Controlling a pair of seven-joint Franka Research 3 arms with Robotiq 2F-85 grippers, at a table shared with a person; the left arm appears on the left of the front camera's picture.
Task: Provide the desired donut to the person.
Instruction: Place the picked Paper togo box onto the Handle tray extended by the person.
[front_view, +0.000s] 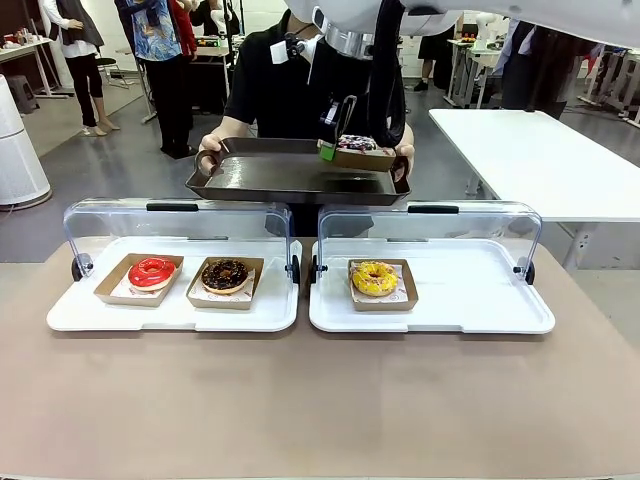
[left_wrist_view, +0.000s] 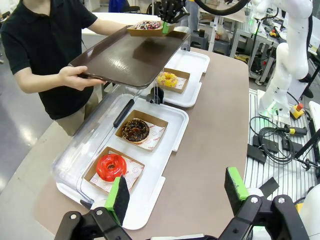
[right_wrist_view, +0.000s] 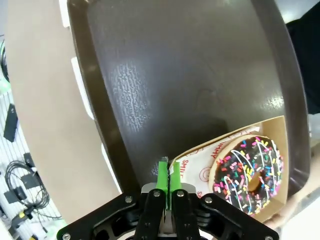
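I see the chocolate sprinkle donut (right_wrist_view: 247, 172) flat in its cardboard boat (right_wrist_view: 270, 129), still held by my right gripper at the right end of the brown tray (front_view: 270, 175), which the person (front_view: 270, 85) holds level.

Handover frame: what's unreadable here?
- Front view: the sprinkled chocolate donut partly hidden behind its brown cardboard box and the right pincer.
- Right wrist view: the box's near corner covered by the pincer body; resting on the dark brown plastic tray or held above, cannot tell.
- Left wrist view: print on the white paper liners too small.
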